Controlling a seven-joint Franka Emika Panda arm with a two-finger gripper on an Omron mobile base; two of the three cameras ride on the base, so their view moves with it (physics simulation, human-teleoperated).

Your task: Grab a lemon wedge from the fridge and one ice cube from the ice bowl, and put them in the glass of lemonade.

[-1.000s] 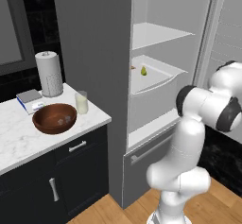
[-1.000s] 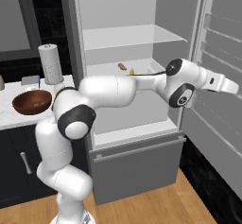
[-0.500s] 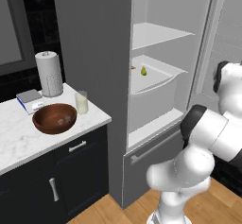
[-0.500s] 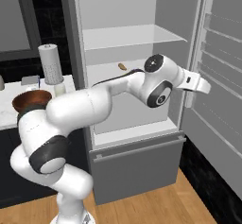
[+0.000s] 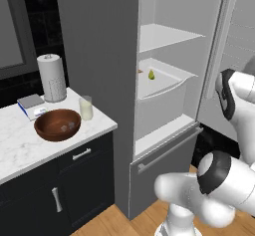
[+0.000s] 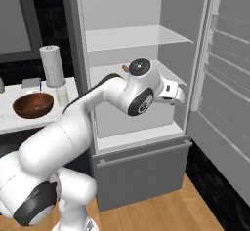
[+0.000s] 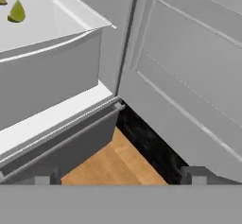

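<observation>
The fridge (image 5: 99, 56) stands open, its door (image 6: 229, 79) swung out to the right. The lemon wedge (image 5: 151, 74) lies in the white drawer tray, and it also sits at the upper left of the hand view (image 7: 16, 12). My gripper (image 6: 179, 94) hovers at the right front of that drawer, open, with nothing between its fingertips (image 7: 47, 176). The lemon wedge is up and to the left of it, well apart. On the marble counter the ice bowl (image 5: 57, 124) rests beside the glass of lemonade (image 5: 86, 107).
A small orange-brown item (image 5: 141, 71) lies just left of the wedge. A paper towel roll (image 5: 52, 76) and a flat blue-edged item (image 5: 31, 104) stand behind the bowl. The lower freezer drawer (image 6: 141, 171) is shut below. Wooden floor (image 7: 113, 164) shows beneath the hand.
The arm has swung left from the open door toward the fridge's drawer. The jaws have stayed open, and nothing on the counter or in the fridge has moved.
</observation>
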